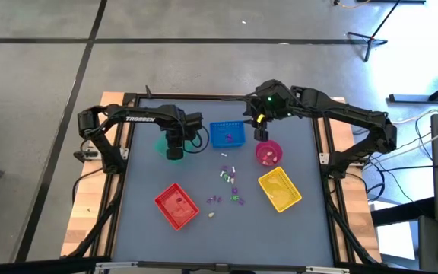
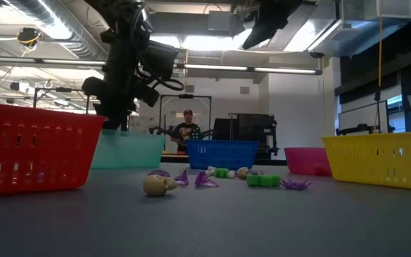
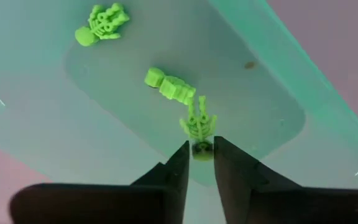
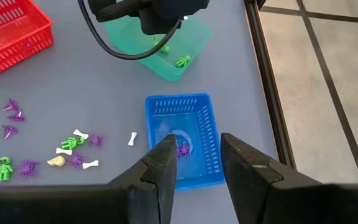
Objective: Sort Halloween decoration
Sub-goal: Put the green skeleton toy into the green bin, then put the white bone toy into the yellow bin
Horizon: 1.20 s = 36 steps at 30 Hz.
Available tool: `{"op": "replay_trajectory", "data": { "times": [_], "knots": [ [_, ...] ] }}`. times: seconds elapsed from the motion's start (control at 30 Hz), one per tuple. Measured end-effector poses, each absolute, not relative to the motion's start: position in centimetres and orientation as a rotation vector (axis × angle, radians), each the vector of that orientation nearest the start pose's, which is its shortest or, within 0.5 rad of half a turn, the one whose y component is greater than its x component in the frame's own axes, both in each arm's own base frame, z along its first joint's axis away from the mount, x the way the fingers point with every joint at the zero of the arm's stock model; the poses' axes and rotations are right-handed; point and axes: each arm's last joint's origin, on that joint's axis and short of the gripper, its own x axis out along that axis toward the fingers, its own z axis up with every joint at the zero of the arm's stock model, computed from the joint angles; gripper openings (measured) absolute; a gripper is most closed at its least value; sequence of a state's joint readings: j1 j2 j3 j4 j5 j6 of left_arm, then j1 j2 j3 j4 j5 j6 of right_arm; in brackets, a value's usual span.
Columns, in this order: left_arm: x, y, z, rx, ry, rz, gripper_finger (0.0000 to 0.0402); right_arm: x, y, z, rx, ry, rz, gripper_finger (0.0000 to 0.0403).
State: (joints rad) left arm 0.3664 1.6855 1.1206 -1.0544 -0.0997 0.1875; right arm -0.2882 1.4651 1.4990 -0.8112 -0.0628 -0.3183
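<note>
My left gripper [image 3: 201, 152] points straight down into the green tray [image 1: 160, 144], its fingers a narrow gap apart. The head of a green skeleton [image 3: 197, 124] lies in that gap. Two more green trinkets [image 3: 169, 84] [image 3: 101, 25] rest on the tray's floor. Loose Halloween decoration [image 1: 226, 183] in purple, white and green lies scattered mid-table. My right gripper [image 4: 197, 155] hangs open and empty high above the blue tray [image 4: 185, 140], which holds a purple spider [image 4: 182, 149]. My left gripper comes from above, pointing down, with one fingertip [image 3: 180, 163] on each side of the green skeleton's head [image 3: 201, 149]. Whether the fingertips touch the head I cannot tell. The skeleton's body stretches away from the fingers over the tray's floor.
A red tray [image 1: 176, 205] stands near the front left and a yellow tray [image 1: 280, 189] at the right. A pink bowl [image 1: 268, 153] sits next to the blue tray [image 1: 227, 134]. A person [image 2: 188, 125] stands in the room behind the table.
</note>
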Motion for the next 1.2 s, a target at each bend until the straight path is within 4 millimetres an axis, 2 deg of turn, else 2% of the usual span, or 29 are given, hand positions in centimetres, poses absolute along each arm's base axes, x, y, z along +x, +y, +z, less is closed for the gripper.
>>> {"op": "replay_trajectory", "data": {
  "times": [0.2, 0.33, 0.5, 1.2],
  "knots": [
    [26.54, 10.49, 18.88, -0.1, 1.628, 0.236, 0.0117, 29.19, -8.46, 36.66, -0.16, 0.79, -0.091, 0.0124],
    [26.56, 10.5, 18.88, -0.123, 1.623, 0.261, 0.0138, 29.19, -8.46, 36.66, -0.131, 0.788, -0.104, 0.0124],
    [26.56, 10.5, 18.89, -0.14, 1.62, 0.279, 0.0138, 29.16, -8.43, 36.63, -0.106, 0.79, -0.106, 0.0124],
    [27.3, 10.76, 18.89, -0.162, 1.534, 0.328, 0.0138, 28.95, -7.81, 36.31, 0.399, 0.792, -0.3, 0.0124]
  ]
}}
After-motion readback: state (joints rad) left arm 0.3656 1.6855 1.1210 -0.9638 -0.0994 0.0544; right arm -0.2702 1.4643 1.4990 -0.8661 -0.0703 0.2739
